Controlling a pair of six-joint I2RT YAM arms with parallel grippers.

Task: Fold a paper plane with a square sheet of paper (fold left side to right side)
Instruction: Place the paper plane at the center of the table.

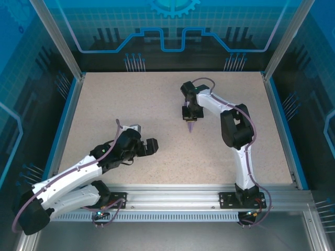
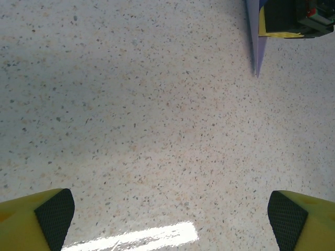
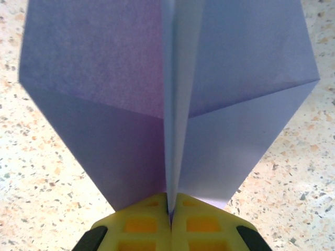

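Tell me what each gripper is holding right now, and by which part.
The right gripper is shut on the paper plane, pinching its central folded ridge. The left gripper is open and holds nothing.

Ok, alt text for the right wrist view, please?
A pale lavender paper plane is pinched by its centre fold between the shut yellow jaws at the bottom edge. Its two creased wings spread left and right over a speckled beige table.
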